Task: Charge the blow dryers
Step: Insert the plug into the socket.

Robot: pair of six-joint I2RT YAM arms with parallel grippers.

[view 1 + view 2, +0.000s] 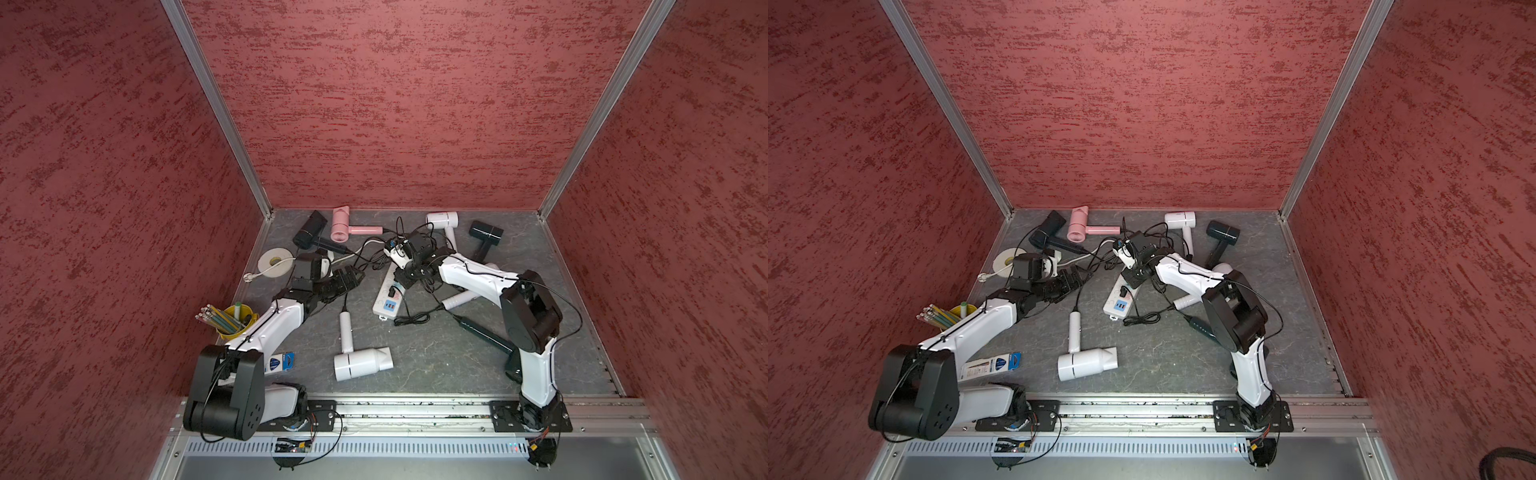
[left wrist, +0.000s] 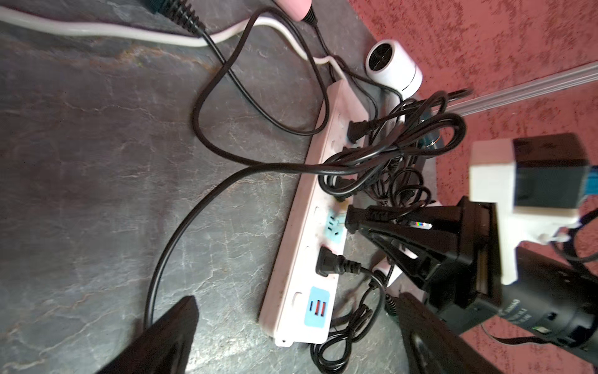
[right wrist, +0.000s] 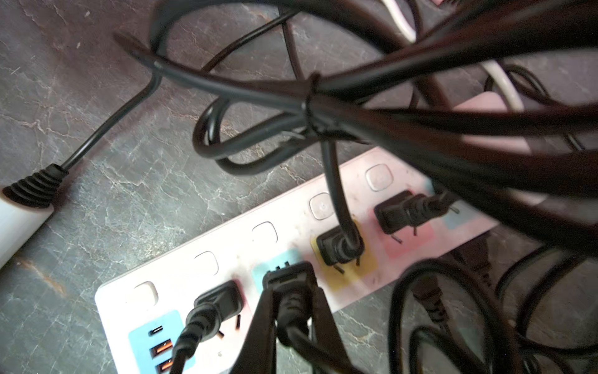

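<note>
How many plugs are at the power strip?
5 plugs: one beside the USB ports, one at the teal socket in the right gripper, one on yellow, one on pink, one at the far-end teal socket. Cords may hide more.

Left gripper (image 2: pixel 297 301) wide apart at 6 o'clock, USB end of power strip (image 2: pixel 323 162) between its fingers (image 2: pixel 161 340). Right gripper (image 2: pixel 352 223) pinches black plug (image 2: pixel 360 217) at teal socket (image 2: pixel 333 228), 3 o'clock; white blow dryer (image 2: pixel 394 69), 1 o'clock.

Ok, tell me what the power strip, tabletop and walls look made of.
Power strip: smooth moulded plastic, white with a faint sheen, scuffed. Tabletop: dark grey, pale veins like slate, matte; possibly printed laminate. Walls: red, mottled, rough-looking like plaster or textured covering; cannot tell.
</note>
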